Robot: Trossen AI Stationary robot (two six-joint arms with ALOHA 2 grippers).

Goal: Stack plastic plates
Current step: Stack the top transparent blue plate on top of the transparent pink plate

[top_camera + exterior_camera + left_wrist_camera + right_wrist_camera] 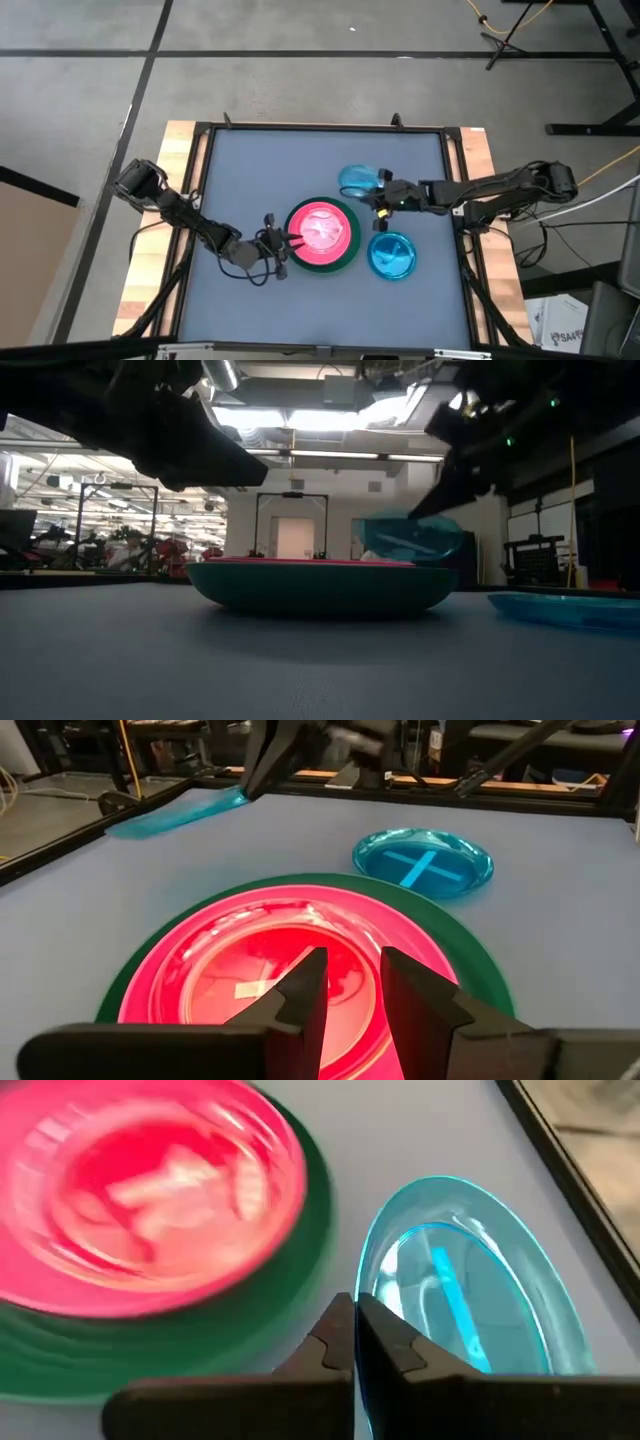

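Overhead first: I saw the dark green plate [322, 262] lying near the middle of the worktop [250, 180], a little toward the near edge, with the pink plates [322, 228] nested on top of it. The left gripper [287, 240] sat at the stack's left rim, its arm coming in from the left edge. The right gripper [382, 194] reached in from the right edge and held one translucent blue plate [355, 181] just beyond the stack toward the far edge. A second blue plate [391, 256] lay flat just right of the stack, toward the near edge.

Low view: I noted the green plate [320, 588] resting flat with a thin pink rim [300, 561] showing above it. The held blue plate [410, 538] hung tilted and clear of the surface, beside the stack. The flat blue plate [565, 607] lay at the right.

Left wrist view: the left gripper [353, 982] had its jaws slightly apart, gripping nothing, just over the near rim of the pink plates [270, 955].

Right wrist view: the right gripper [355, 1332] had its jaws together, clamped on the rim of the blue plate [470, 1300], with the pink-on-green stack [150, 1190] beside it.
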